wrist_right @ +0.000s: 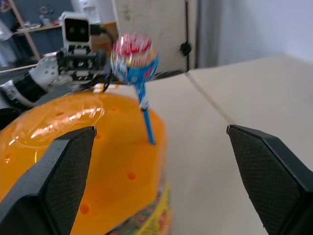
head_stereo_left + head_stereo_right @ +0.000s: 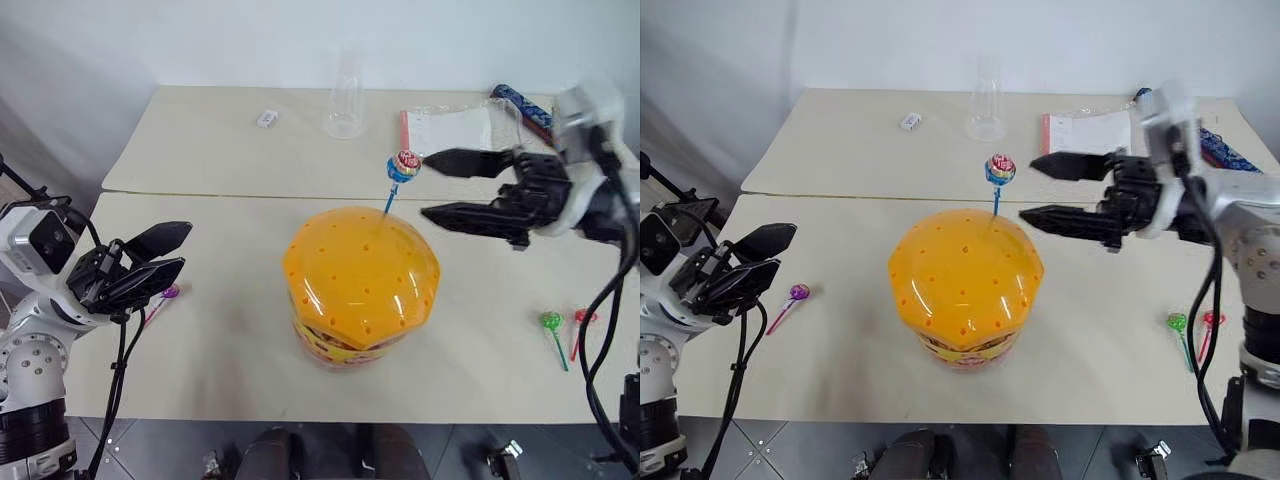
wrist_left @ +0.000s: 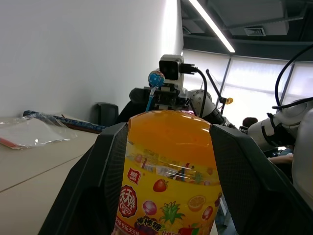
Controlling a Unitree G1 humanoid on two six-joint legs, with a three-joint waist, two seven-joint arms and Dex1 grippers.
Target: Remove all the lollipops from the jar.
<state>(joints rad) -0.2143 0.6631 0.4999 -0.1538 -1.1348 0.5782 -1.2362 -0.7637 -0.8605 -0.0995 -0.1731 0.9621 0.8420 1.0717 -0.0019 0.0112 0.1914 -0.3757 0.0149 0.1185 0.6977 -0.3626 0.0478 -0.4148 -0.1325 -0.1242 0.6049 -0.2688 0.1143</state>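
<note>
My right end effector (image 2: 433, 186) stood wide open just right of the blue-stick lollipop (image 2: 403, 166), planted near-upright in the jar (image 2: 360, 285); my left end effector (image 2: 160, 258), part-open, sat farther off.

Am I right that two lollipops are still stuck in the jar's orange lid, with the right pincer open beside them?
Not quite: just one lollipop, on a blue stick, stands in the jar lid, as the left eye view shows. The right pincer is indeed open beside it.
</note>
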